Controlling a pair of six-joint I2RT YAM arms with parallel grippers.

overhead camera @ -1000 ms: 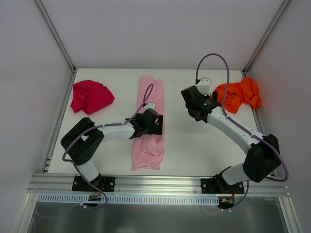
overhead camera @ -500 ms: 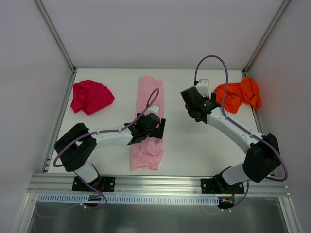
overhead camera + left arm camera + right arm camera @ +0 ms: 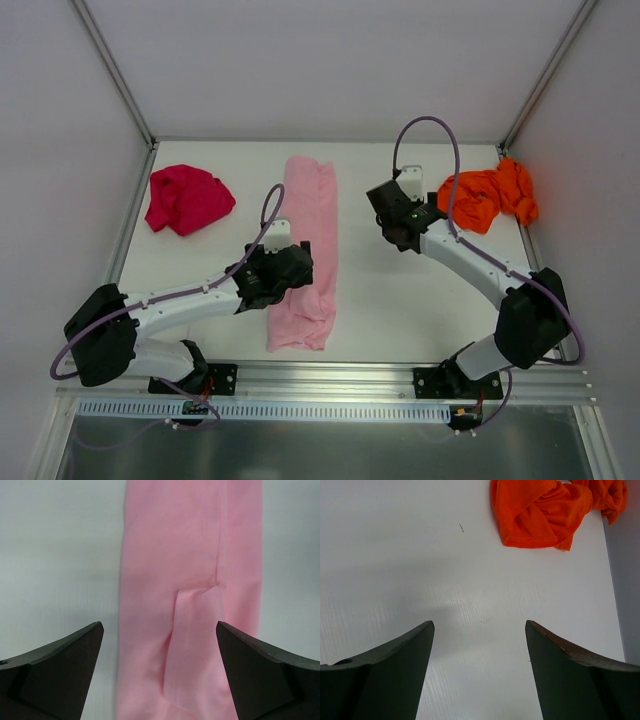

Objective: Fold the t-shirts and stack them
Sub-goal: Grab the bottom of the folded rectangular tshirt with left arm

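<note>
- The left tool [image 3: 159,626] hung open above the near half of the pink t-shirt [image 3: 170,555] — a long folded strip on the desk [image 3: 400,300]; soft and limp, probably best pinched at an end edge.
- The right tool [image 3: 479,624], open and empty, sat over the desk, with the orange t-shirt [image 3: 540,510] crumpled beyond it.
- The magenta t-shirt [image 3: 187,197] lay bunched at the far left.

This looks like a robotics lab test cell. A white tabletop [image 3: 380,300] is boxed in by plain white panel walls [image 3: 330,60] on aluminium corner struts [image 3: 115,70]. The left arm [image 3: 180,305] and right arm [image 3: 470,265] are bolted to an aluminium rail [image 3: 330,375], with purple cables [image 3: 425,125] looping exposed.
</note>
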